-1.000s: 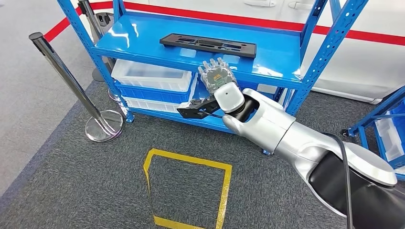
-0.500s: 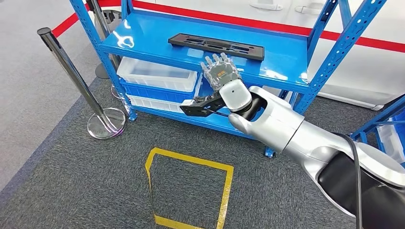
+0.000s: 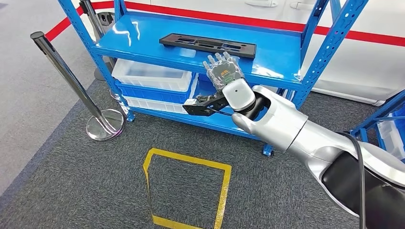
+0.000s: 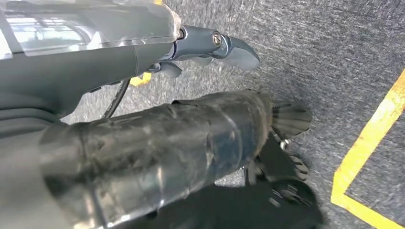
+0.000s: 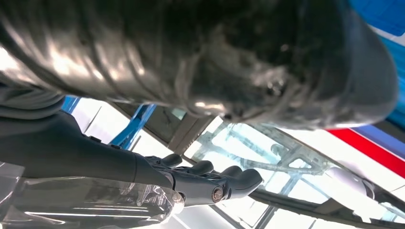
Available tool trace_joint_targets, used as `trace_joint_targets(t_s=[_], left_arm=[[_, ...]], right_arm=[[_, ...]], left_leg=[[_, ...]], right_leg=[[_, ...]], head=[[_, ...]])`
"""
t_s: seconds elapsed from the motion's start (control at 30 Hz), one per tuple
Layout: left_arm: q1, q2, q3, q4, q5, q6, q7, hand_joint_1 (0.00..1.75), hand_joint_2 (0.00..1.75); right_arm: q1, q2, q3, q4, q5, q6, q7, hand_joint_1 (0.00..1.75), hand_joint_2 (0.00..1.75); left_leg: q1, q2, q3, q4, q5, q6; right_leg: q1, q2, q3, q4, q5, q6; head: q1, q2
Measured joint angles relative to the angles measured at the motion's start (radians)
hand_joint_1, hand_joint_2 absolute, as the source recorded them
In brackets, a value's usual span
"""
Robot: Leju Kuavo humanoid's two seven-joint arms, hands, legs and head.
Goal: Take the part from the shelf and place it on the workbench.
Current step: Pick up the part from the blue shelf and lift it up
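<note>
The right hand point(image 3: 222, 71) is raised in front of the shelf point(image 3: 200, 52), fingers point(image 3: 218, 59) extended and slightly spread, holding nothing; its fingertips reach the front edge of the top board without clearly touching it. In the right wrist view the same fingers point(image 5: 210, 174) lie straight and side by side, apart from the thumb. The part point(image 3: 207, 45), a long flat black piece, lies flat on the shelf's top board, just beyond the fingertips and not in contact with them. On the shelf's lower levels, under the part, sit a white bin point(image 3: 153, 75) and a blue bin point(image 3: 155, 91), stacked. A chrome post point(image 3: 71, 83) on a round base stands on the grey carpet to the left of the shelf. A yellow tape outline point(image 3: 188, 191) marks the floor in front of the shelf. The left hand point(image 4: 210, 45) hangs over the carpet; whether it is spread or closed I cannot tell, and nothing is seen in it.
</note>
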Motion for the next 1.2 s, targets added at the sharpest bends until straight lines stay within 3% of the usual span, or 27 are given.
trace_joint_targets(t_s=[0.07, 0.13, 0.23, 0.27, 0.33, 0.4, 0.43, 0.47, 0.53, 0.6, 0.73, 0.8, 0.87, 0.9, 0.93, 0.97, 1.0, 1.07, 1.13, 1.2], left_arm=[[-0.001, 0.002, 0.000, 0.000, 0.000, 0.000, 0.000, 0.00, 0.00], [-0.003, 0.003, 0.000, 0.000, 0.000, 0.000, -0.001, 0.00, 0.00], [-0.002, 0.002, 0.000, 0.000, 0.000, 0.000, 0.000, 0.00, 0.00], [-0.002, 0.002, 0.000, 0.000, 0.000, 0.000, 0.000, 0.00, 0.00], [-0.002, 0.002, 0.000, 0.000, 0.000, 0.000, 0.000, 0.00, 0.00], [-0.002, 0.002, 0.000, 0.000, 0.000, 0.000, 0.000, 0.00, 0.00], [-0.002, 0.002, 0.000, 0.000, 0.000, 0.000, 0.000, 0.00, 0.00], [-0.002, 0.002, 0.000, 0.000, 0.000, 0.001, 0.000, 0.00, 0.00], [-0.002, 0.001, 0.000, 0.000, 0.000, 0.001, 0.000, 0.00, 0.00], [-0.002, 0.001, 0.000, 0.000, 0.000, 0.000, 0.000, 0.00, 0.00], [-0.001, 0.000, 0.000, 0.000, 0.000, 0.000, 0.000, 0.00, 0.00], [-0.001, 0.000, 0.000, 0.000, 0.000, 0.000, 0.000, 0.00, 0.00], [-0.002, 0.000, 0.000, 0.000, 0.000, 0.003, -0.002, 0.00, 0.00], [-0.002, 0.001, 0.000, 0.000, 0.000, 0.012, -0.006, 0.00, 0.00], [-0.001, 0.001, 0.000, 0.000, 0.000, 0.023, -0.012, 0.00, 0.00], [0.001, 0.003, 0.000, 0.000, 0.000, 0.035, -0.019, 0.00, 0.00], [0.002, 0.005, 0.000, 0.000, 0.000, 0.045, -0.026, 0.00, 0.00], [0.000, 0.014, 0.000, 0.000, 0.000, 0.052, -0.033, 0.00, 0.00], [-0.002, 0.021, 0.000, 0.000, -0.002, 0.054, -0.037, 0.00, 0.00], [-0.001, 0.025, 0.000, 0.000, -0.006, 0.060, -0.037, 0.00, 0.00]], right_arm=[[-0.002, -0.001, 0.000, -0.002, 0.000, 0.000, 0.000, 0.00, 0.00], [-0.003, -0.001, 0.000, -0.003, 0.000, 0.000, 0.000, 0.00, 0.00], [-0.005, -0.003, 0.000, -0.006, 0.000, 0.000, 0.000, 0.00, 0.00], [-0.007, -0.004, 0.000, -0.007, 0.000, 0.000, 0.000, 0.00, 0.00], [-0.006, -0.007, 0.000, -0.008, 0.000, 0.000, 0.000, 0.00, 0.00], [0.000, -0.010, 0.000, -0.008, 0.000, 0.001, 0.000, 0.00, 0.00], [0.003, -0.010, 0.000, -0.008, 0.000, 0.001, 0.000, 0.00, 0.00], [0.003, -0.010, 0.000, -0.008, 0.000, 0.001, 0.000, 0.00, 0.00], [0.001, -0.011, 0.000, -0.008, 0.000, 0.000, 0.000, 0.00, 0.00], [0.000, -0.011, 0.000, -0.010, 0.000, 0.000, 0.000, 0.00, 0.00], [-0.001, -0.012, 0.000, -0.011, 0.000, 0.000, 0.000, 0.00, 0.00], [-0.003, -0.012, 0.000, -0.013, 0.000, 0.000, 0.000, 0.00, 0.00], [-0.001, -0.011, 0.000, -0.014, -0.012, 0.000, -0.004, 0.00, 0.00], [0.003, -0.011, -0.001, -0.014, -0.047, -0.001, -0.013, 0.00, 0.00], [0.008, -0.010, -0.002, -0.014, -0.109, -0.004, -0.026, 0.00, 0.00], [0.015, -0.007, -0.004, -0.014, -0.193, -0.011, -0.041, 0.00, 0.00], [0.022, -0.004, -0.006, -0.013, -0.274, -0.019, -0.052, 0.00, 0.00], [0.032, 0.002, -0.008, -0.014, -0.394, -0.049, -0.057, 0.00, 0.00], [0.036, 0.005, -0.006, -0.014, -0.447, -0.083, -0.052, 0.00, 0.00], [0.040, 0.003, 0.000, -0.014, -0.473, -0.101, -0.042, 0.00, 0.00]], left_leg=[[-0.007, 0.001, 0.052, -0.108, 0.034, 0.013], [-0.014, 0.000, 0.062, -0.130, 0.034, 0.018], [-0.006, 0.002, 0.071, -0.151, 0.047, 0.029], [-0.003, 0.003, 0.075, -0.159, 0.051, 0.033], [-0.002, 0.005, 0.075, -0.160, 0.053, 0.036], [-0.002, 0.004, 0.074, -0.157, 0.051, 0.037], [-0.001, 0.003, 0.074, -0.154, 0.049, 0.036], [-0.001, 0.001, 0.074, -0.151, 0.047, 0.034], [-0.001, -0.002, 0.072, -0.140, 0.040, 0.025], [-0.004, -0.003, 0.064, -0.132, 0.036, 0.015], [-0.002, -0.003, 0.054, -0.116, 0.025, -0.003], [0.000, -0.002, 0.015, -0.030, -0.026, -0.011], [0.001, -0.001, -0.047, 0.101, -0.082, -0.017], [0.001, -0.001, -0.067, 0.141, -0.090, -0.018], [0.001, -0.001, -0.069, 0.144, -0.079, -0.017], [0.001, -0.001, -0.051, 0.105, -0.050, -0.015], [0.000, -0.001, -0.019, 0.041, -0.014, -0.012], [-0.004, -0.002, 0.044, -0.088, 0.032, -0.003], [-0.010, -0.004, 0.064, -0.135, 0.037, 0.005], [-0.009, -0.004, 0.066, -0.143, 0.043, 0.014]], right_leg=[[0.002, 0.000, -0.001, 0.000, 0.000, 0.004], [0.001, -0.001, -0.004, -0.001, 0.002, 0.012], [0.002, -0.002, -0.012, 0.015, -0.015, 0.029], [0.002, -0.002, -0.027, 0.050, -0.038, 0.033], [-0.002, -0.003, -0.083, 0.174, -0.098, 0.040], [-0.007, -0.004, -0.129, 0.265, -0.122, 0.045], [-0.009, -0.004, -0.127, 0.259, -0.107, 0.046], [-0.010, -0.005, -0.106, 0.214, -0.076, 0.046], [-0.010, -0.004, -0.040, 0.079, -0.018, 0.043], [-0.007, -0.003, -0.007, 0.007, 0.000, 0.034], [-0.007, -0.003, -0.005, -0.003, 0.004, 0.013], [-0.010, -0.004, -0.003, -0.008, 0.008, 0.004], [-0.008, -0.004, -0.005, -0.007, 0.008, 0.001], [-0.007, -0.004, -0.005, -0.007, 0.008, 0.000], [-0.006, -0.004, -0.005, -0.006, 0.007, 0.000], [-0.006, -0.004, -0.004, -0.006, 0.007, 0.000], [-0.006, -0.003, -0.003, -0.005, 0.007, 0.000], [-0.004, -0.001, -0.004, -0.005, 0.007, 0.004], [-0.003, -0.002, -0.007, -0.006, 0.009, 0.013], [-0.004, -0.003, -0.008, -0.009, 0.010, 0.025]], head=[[0.000, 0.000], [0.000, 0.000], [0.002, 0.000], [0.003, 0.000], [0.005, 0.000], [0.005, 0.000], [0.005, 0.000], [0.005, 0.000], [0.006, 0.000], [0.004, 0.000], [0.003, 0.000], [-0.001, 0.000], [-0.003, 0.000], [-0.003, 0.000], [-0.003, 0.000], [-0.003, 0.000], [-0.003, 0.000], [-0.003, 0.000], [-0.003, 0.000], [-0.002, 0.000]])
